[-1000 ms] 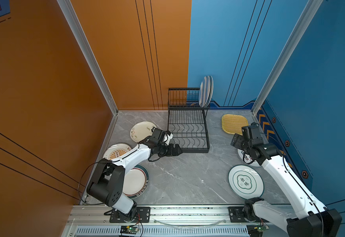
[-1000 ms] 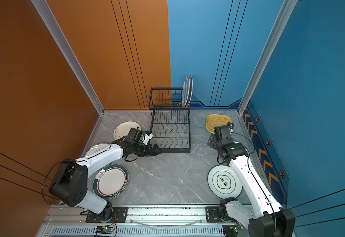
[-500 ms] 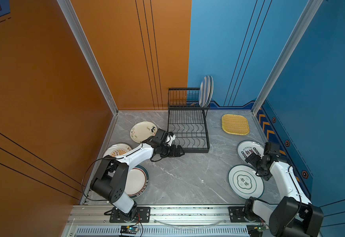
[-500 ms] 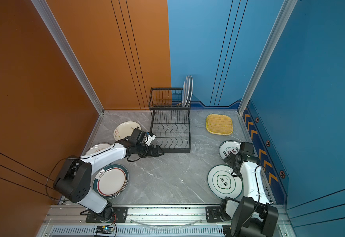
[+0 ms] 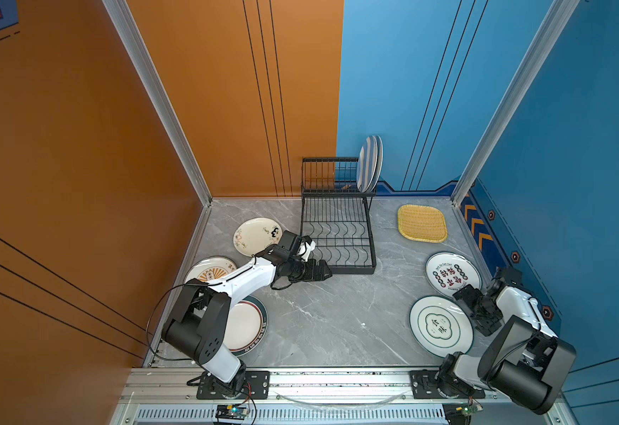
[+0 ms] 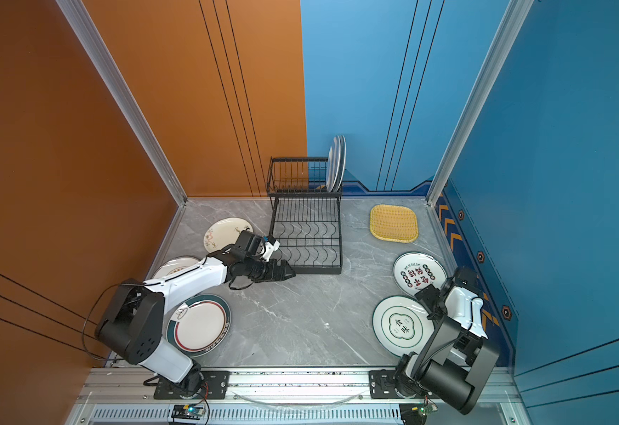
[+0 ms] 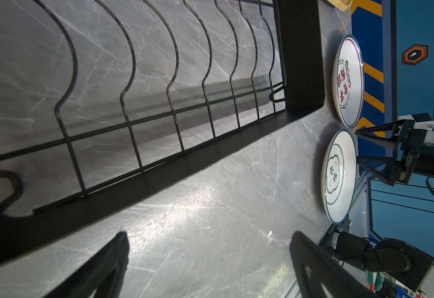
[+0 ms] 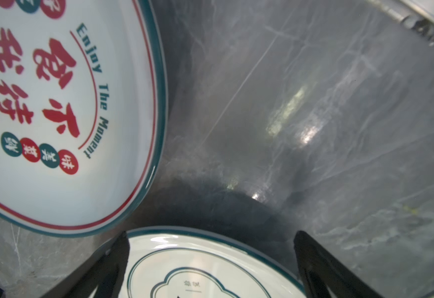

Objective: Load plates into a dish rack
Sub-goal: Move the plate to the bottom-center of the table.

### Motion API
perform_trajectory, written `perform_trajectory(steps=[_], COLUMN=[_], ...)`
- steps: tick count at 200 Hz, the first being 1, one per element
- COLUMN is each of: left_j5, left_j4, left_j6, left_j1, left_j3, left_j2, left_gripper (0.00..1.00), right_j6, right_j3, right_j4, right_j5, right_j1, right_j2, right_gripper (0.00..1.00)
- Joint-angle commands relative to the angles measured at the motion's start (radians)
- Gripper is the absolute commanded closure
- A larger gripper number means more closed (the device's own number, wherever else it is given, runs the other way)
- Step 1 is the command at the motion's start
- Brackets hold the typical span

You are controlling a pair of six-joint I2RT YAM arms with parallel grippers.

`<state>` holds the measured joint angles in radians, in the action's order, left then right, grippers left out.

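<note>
The left gripper (image 5: 322, 271) has its jaws spread wide, holding nothing, low over the marble table (image 5: 330, 323) just beside the dish rack's (image 5: 356, 270) front corner. The right gripper (image 7: 357, 146) gapes just as wide and empty at the rim of the green cloud-outline plate (image 5: 440, 327); I cannot tell whether it touches. Two striped plates (image 5: 370, 163) stand upright in the rack's raised rear tier. Five round plates lie flat on the table, three on the left and two on the right, plus one yellow woven tray (image 5: 422, 222).

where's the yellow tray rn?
In both top views the yellow tray lies flat on the table at far right, right of the dish rack, beyond the red-lettered plate.
</note>
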<state>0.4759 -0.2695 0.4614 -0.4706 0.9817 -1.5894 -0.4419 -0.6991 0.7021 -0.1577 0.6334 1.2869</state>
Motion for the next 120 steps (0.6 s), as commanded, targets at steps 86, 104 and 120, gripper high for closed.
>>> perform_trajectory(steps=[86,104,120], left_j5=[0.012,0.014,0.017], left_j4=[0.042,0.052,0.057], left_j6=[0.011,0.016,0.017], left_j1=[0.010,0.014,0.019], left_j3=[-0.066,-0.083,-0.096], left_j2=[0.054,0.063,0.069], left_gripper=[0.02,0.02,0.02], right_j6=[-0.101,-0.138,-0.187], right_j3=[0.073,0.084,0.097], right_j4=[-0.019,-0.011,-0.011], right_j5=[-0.079,-0.085,-0.085], right_j1=[-0.094,-0.149,-0.217], right_j2=[-0.034,-0.054,-0.067], right_gripper=[0.00,0.00,0.00])
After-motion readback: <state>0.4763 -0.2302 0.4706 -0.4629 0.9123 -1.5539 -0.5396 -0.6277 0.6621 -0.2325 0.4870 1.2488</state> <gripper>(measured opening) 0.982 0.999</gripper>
